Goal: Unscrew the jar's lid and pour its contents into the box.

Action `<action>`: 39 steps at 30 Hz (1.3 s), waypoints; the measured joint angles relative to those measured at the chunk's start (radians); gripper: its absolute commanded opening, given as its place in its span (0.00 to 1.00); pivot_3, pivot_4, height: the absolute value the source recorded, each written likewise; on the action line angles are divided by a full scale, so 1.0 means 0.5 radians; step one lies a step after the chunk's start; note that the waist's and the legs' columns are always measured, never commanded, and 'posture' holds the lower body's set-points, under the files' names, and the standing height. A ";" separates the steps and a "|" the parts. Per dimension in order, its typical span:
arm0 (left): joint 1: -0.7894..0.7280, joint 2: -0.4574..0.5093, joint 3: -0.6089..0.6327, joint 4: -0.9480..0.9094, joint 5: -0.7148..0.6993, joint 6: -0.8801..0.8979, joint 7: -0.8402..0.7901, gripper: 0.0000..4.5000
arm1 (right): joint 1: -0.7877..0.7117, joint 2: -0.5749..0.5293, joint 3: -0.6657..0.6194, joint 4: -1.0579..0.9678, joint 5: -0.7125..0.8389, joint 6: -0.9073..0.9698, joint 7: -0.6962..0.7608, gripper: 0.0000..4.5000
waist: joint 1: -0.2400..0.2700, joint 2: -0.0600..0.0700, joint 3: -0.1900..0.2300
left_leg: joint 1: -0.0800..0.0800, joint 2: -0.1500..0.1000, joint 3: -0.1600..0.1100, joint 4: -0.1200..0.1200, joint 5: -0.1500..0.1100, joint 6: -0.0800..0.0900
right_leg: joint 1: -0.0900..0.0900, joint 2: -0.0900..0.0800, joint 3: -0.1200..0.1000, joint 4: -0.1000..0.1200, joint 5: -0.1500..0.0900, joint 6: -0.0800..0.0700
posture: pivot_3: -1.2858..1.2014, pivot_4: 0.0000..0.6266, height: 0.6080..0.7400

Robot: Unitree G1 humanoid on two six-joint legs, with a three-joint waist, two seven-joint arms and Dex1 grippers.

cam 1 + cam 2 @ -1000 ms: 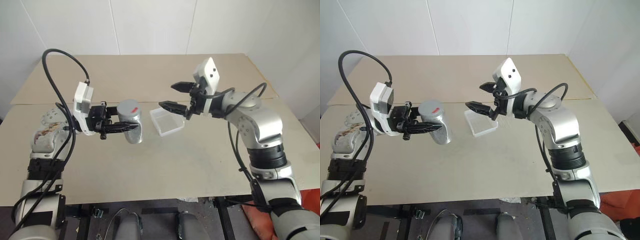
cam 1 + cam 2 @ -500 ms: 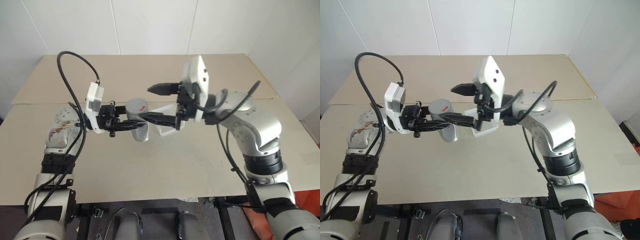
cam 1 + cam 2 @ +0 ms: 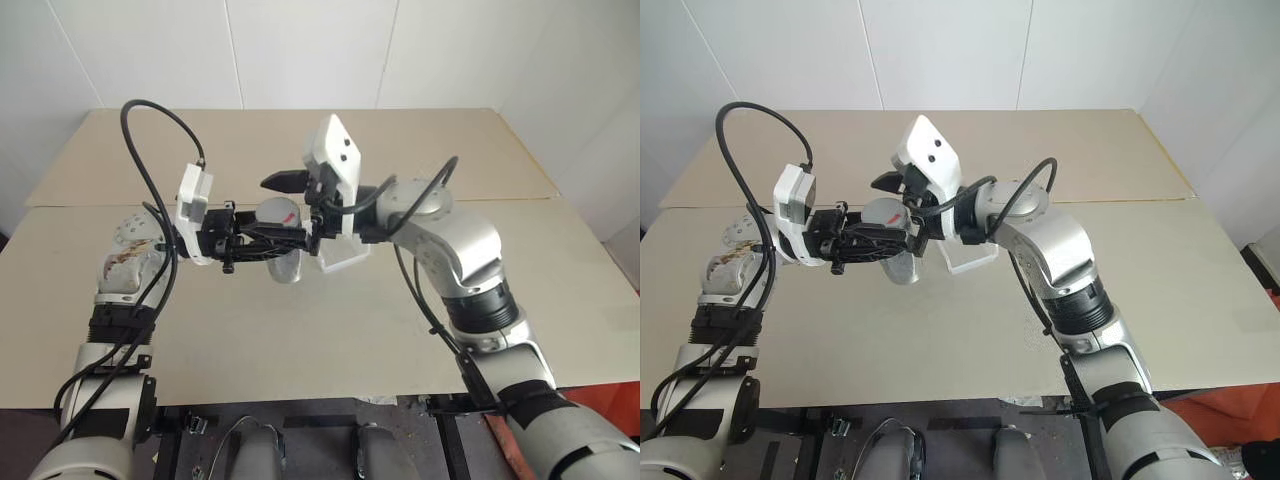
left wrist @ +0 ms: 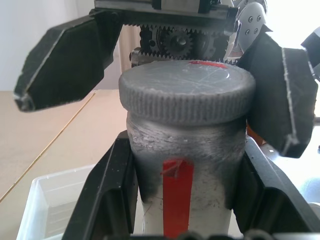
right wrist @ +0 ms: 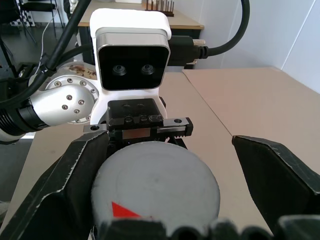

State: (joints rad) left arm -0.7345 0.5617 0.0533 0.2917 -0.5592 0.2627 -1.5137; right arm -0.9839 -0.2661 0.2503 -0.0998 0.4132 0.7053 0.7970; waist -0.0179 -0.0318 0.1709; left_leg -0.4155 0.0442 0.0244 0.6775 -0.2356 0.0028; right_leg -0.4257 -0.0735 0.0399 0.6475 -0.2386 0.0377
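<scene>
Left eye view: the jar [image 3: 283,250] is being held above the desk [image 3: 300,330] by the left gripper [image 3: 262,243], whose fingers are clenched on its body. The lid [image 3: 277,212] is still being carried on the jar's top, with a red mark showing on it. The right gripper [image 3: 285,208] is being held level at the lid, its fingers spread wide, one above the lid and one beside the left fingers. The box [image 3: 345,255] is lying on the desk just to the right of the jar, partly hidden by the right wrist.

Right eye view: the same arrangement is being shown, with the jar [image 3: 896,262] gripped over the desk and the box [image 3: 970,258] just beside it.

Left wrist view: the jar [image 4: 185,170] is being clamped between the two left fingers [image 4: 107,195] below the ribbed lid [image 4: 186,97]. One right finger is being kept apart from the lid, while the other is right at its edge. A corner of the box [image 4: 55,200] is being seen below.

Right wrist view: the lid [image 5: 155,187] is being framed between the right fingers [image 5: 280,172]; one finger is standing well clear, while contact by the other cannot be told.
</scene>
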 measured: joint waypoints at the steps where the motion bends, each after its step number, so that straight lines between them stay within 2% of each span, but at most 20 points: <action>1: 0.000 0.000 0.000 0.000 0.003 0.000 0.000 0.46 | 0.000 -0.002 0.000 0.003 -0.001 0.000 0.001 0.99 | 0.000 0.000 0.000 | 0.000 0.000 0.000 0.000 0.000 0.000 | 0.000 0.000 0.000 0.000 0.000 0.000 | 0.52 0.24 1.00; 15: 0.013 0.035 0.015 -0.002 0.014 0.003 0.015 0.46 | 0.149 -0.252 -0.110 -0.154 0.106 -0.001 0.109 0.99 | 0.002 0.000 0.000 | 0.000 0.000 0.000 0.000 0.000 0.000 | 0.000 0.000 0.000 -0.001 0.000 0.000 | 0.52 0.24 1.00; 21: 0.065 0.045 0.022 -0.036 0.011 0.002 -0.022 0.46 | 0.258 -0.406 -0.277 -0.175 0.119 -0.006 0.087 0.99 | 0.005 0.000 0.000 | 0.000 0.000 0.000 0.000 0.000 0.000 | 0.000 0.000 0.000 -0.003 0.000 0.000 | 0.52 0.24 1.00; 32: 0.065 0.037 0.023 -0.052 0.012 0.001 -0.020 0.46 | 0.323 -0.438 -0.292 -0.334 0.198 -0.012 0.156 0.99 | 0.005 0.000 0.000 | 0.000 0.000 0.000 0.000 0.000 0.000 | 0.000 0.000 0.001 -0.004 0.000 0.000 | 0.52 0.24 1.00; 39: 0.065 0.002 0.019 -0.051 0.014 -0.004 -0.012 0.46 | 0.248 -0.305 -0.212 -0.447 0.280 -0.007 0.136 0.99 | -0.002 0.000 0.000 | 0.001 0.000 0.000 0.000 0.000 0.000 | 0.000 0.001 0.001 -0.003 0.000 0.000 | 0.52 0.24 1.00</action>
State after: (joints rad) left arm -0.7022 0.5629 0.0628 0.2660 -0.5522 0.2607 -1.5199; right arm -0.8601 -0.4188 0.1443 -0.3233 0.5530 0.7015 0.8651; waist -0.0190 -0.0319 0.1708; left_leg -0.4150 0.0444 0.0243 0.6777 -0.2356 0.0029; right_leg -0.4257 -0.0732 0.0402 0.6458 -0.2387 0.0377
